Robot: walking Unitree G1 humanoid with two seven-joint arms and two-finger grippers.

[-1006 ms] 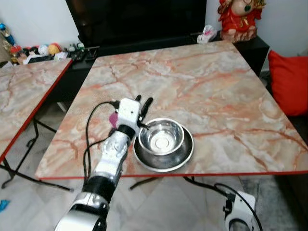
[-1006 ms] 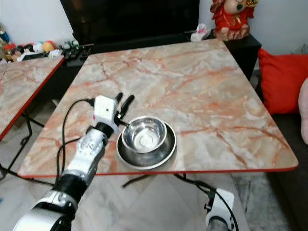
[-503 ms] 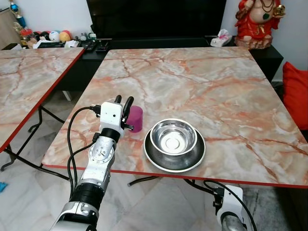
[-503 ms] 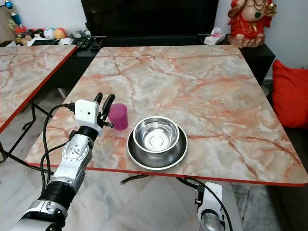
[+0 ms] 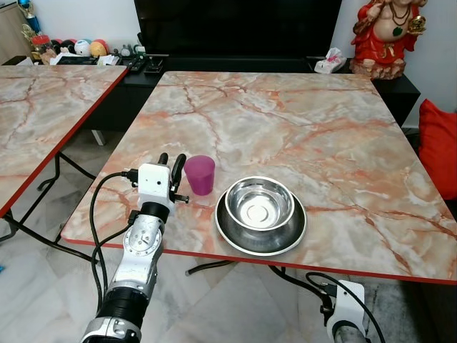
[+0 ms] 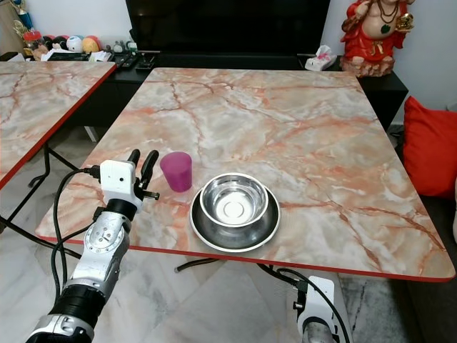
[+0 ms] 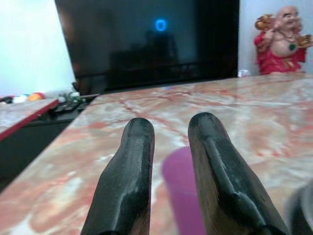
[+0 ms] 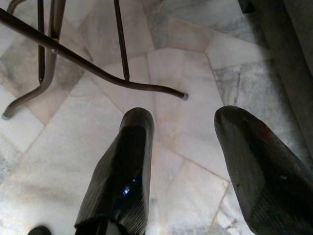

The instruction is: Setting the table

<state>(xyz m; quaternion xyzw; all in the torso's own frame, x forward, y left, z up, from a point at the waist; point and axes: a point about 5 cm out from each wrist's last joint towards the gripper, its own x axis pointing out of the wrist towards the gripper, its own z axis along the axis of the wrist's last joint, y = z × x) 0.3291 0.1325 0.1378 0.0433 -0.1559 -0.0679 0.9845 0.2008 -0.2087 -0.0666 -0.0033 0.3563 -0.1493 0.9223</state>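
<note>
Purple cup (image 5: 200,174) stood upright on the worktop (image 5: 307,128), just left of the steel bowl (image 5: 258,204) nested in its plate (image 5: 260,234). Left pincer (image 5: 170,167) sat just beside the cup on its left, fingers slightly parted, empty, probably not touching. Right pincer (image 8: 183,161) hung open over the floor (image 8: 181,63); left arm was nearer.

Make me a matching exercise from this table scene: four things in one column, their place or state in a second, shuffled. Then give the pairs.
1. purple cup
2. steel bowl
3. left gripper
4. right gripper

A. hanging below the table, over the floor tiles
B. nested in the steel plate
C. upright on the marble table, nothing gripping it
D. fingers apart beside the cup, to its left

Pairs: 1-C, 2-B, 3-D, 4-A
</note>
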